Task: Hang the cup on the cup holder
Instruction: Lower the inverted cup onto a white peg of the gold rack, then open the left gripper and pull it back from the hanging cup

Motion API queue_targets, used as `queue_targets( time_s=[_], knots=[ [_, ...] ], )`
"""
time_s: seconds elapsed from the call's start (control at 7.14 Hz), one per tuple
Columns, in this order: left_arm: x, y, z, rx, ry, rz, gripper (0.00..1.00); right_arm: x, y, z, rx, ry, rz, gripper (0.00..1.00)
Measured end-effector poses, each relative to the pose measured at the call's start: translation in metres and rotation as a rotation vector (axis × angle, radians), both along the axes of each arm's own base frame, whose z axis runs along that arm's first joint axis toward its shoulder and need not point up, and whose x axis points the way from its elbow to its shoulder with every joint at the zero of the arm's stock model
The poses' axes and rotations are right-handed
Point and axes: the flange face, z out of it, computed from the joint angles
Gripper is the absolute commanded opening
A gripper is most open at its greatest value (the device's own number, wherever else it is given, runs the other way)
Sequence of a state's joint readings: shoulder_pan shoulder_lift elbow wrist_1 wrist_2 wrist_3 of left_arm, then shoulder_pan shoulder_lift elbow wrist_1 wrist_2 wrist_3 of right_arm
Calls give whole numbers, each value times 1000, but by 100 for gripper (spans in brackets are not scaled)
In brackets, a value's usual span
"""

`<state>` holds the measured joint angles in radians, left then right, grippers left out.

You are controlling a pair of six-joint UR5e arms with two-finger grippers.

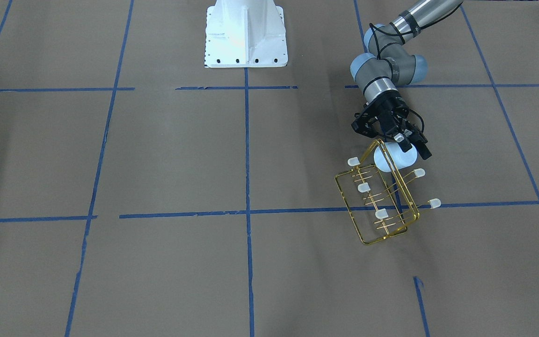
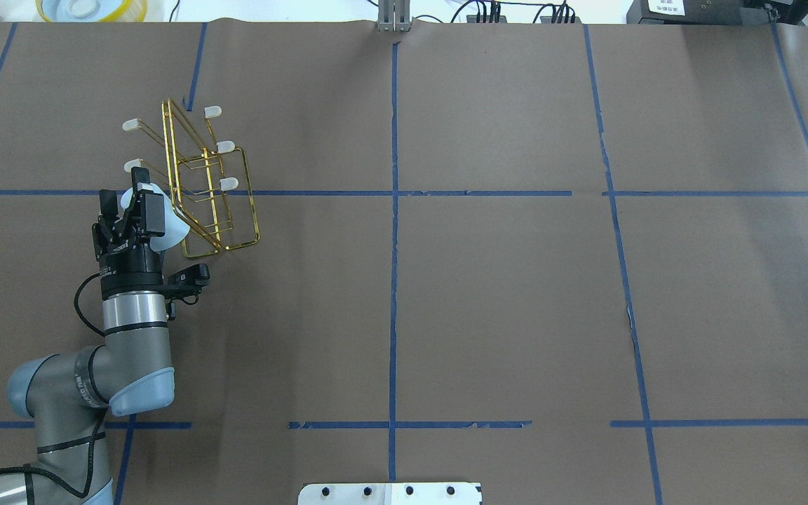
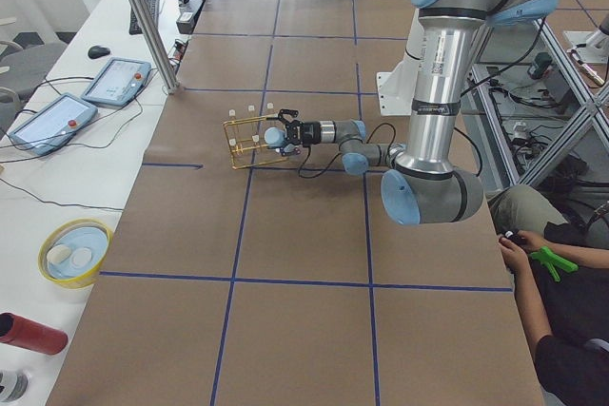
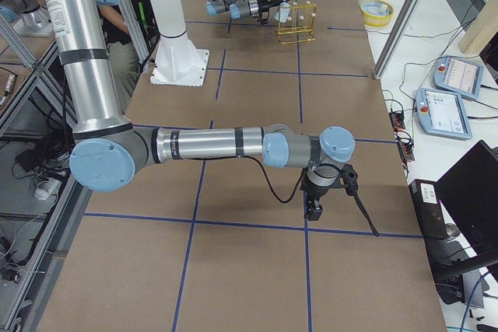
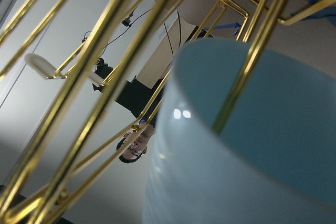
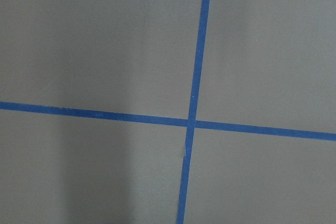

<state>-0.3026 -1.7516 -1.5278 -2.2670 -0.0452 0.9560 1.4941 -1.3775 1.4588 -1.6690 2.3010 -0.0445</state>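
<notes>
My left gripper (image 1: 403, 147) is open around the cup (image 1: 391, 159), a small pale bluish-white tumbler. The cup rests on its side against the near end of the cup holder (image 1: 384, 206), a gold wire rack with white-capped prongs that stands on the table. In the left wrist view the cup (image 5: 252, 156) fills the lower right and one gold prong (image 5: 252, 61) reaches into its mouth. The overhead view shows the gripper (image 2: 127, 196), the cup (image 2: 171, 235) and the rack (image 2: 211, 182) at far left. My right gripper (image 4: 315, 206) shows only in the exterior right view; I cannot tell whether it is open.
The white robot base (image 1: 246, 35) stands at mid table on my side. A yellow-rimmed bowl (image 3: 74, 252) and a red cylinder (image 3: 29, 333) lie beyond the table's left end. A control pendant (image 3: 48, 121) lies past the far edge. Blue tape lines cross the brown table (image 6: 105, 40).
</notes>
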Motion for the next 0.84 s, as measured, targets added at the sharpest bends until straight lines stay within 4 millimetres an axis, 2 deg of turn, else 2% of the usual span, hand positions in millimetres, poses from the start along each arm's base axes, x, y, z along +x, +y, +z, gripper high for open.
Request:
queue_targets(
  time_s=[0.14,0.28,0.56,0.84],
  knots=[
    [-12,3,-3,21,74,-3,100,0,0,0,0,0,0,100],
    [-34,9,-4,40,145,-5,100,0,0,0,0,0,0,100],
    [-88,27,-2,85,305,-5,100,0,0,0,0,0,0,100],
    [-124,39,6,151,559,-4,100,0,0,0,0,0,0,100]
  ],
)
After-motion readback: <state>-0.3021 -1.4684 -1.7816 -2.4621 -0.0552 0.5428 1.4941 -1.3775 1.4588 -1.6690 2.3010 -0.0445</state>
